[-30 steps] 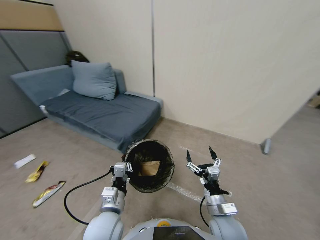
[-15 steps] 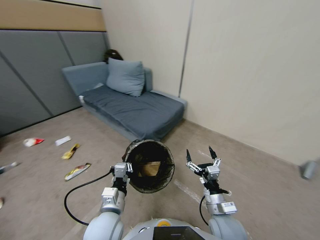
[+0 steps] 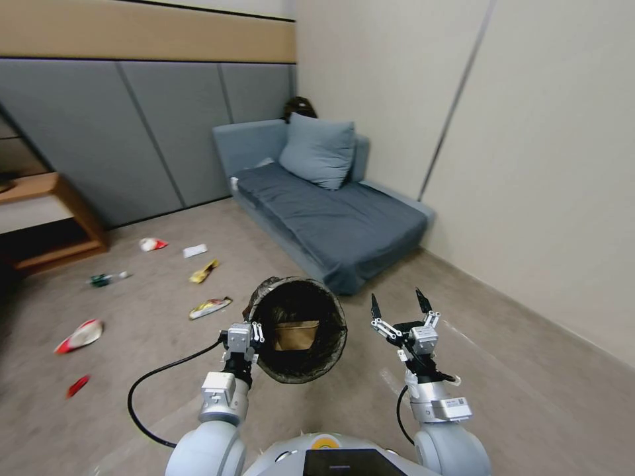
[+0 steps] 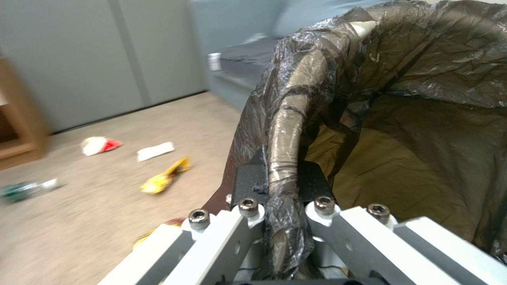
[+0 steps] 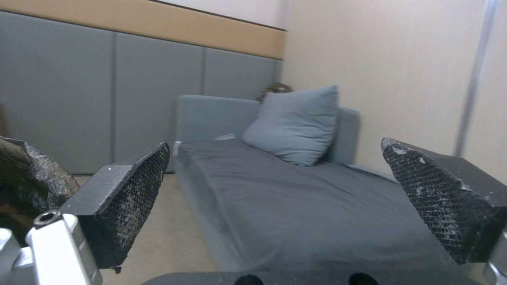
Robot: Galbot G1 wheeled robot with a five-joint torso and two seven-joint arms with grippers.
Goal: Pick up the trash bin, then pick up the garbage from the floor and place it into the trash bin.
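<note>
We carry the small round bin lined with crinkled black plastic (image 3: 299,330), raised off the floor, our left gripper (image 4: 280,186) clamped on its rim. A brown paper piece lies inside. Beside the bin, our right gripper (image 3: 397,305) hangs wide open, empty. Next we judge: reach the scattered wrappers (image 3: 210,307) left of the bin.

left gripper (image 3: 256,332): raised before torso, fingers (image 4: 248,180) pinched on trash bin (image 3: 301,370) rim | right gripper (image 3: 397,307): raised alongside, jaws spread wide, apparently nothing between fingertips
</note>
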